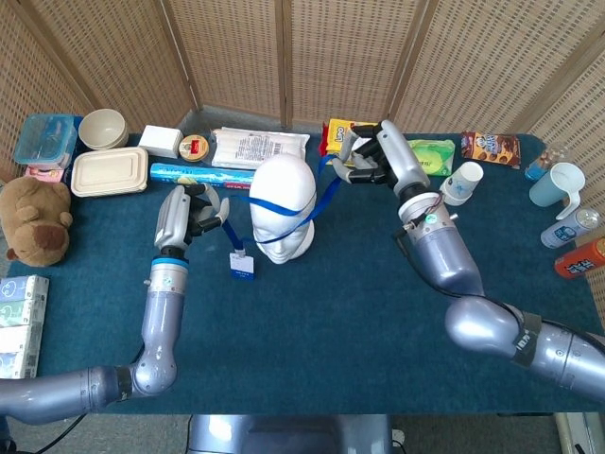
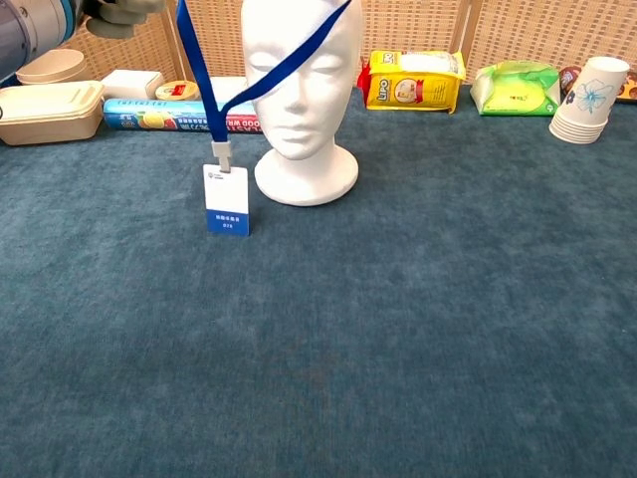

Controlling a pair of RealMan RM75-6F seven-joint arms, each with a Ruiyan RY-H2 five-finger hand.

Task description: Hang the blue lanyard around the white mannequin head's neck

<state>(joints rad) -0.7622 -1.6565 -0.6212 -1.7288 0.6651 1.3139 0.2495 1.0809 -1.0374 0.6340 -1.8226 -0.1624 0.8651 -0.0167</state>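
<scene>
The white mannequin head (image 1: 282,203) (image 2: 303,90) stands upright on the blue tablecloth near its middle. A blue lanyard (image 1: 284,208) (image 2: 269,70) runs slantwise across its face, stretched between both hands. My left hand (image 1: 189,213) grips the strap left of the head, and the badge (image 1: 240,266) (image 2: 226,200) dangles below it. My right hand (image 1: 364,161) holds the other end, raised behind and right of the head. In the chest view only a bit of the left hand (image 2: 117,10) shows at the top left.
Along the back stand a yellow box (image 1: 359,140), a green pack (image 1: 425,156), paper cups (image 1: 460,183), a foil roll (image 1: 194,174), lidded containers (image 1: 109,170) and a bowl (image 1: 102,128). A teddy bear (image 1: 33,222) lies at the left edge, bottles (image 1: 574,227) at the right.
</scene>
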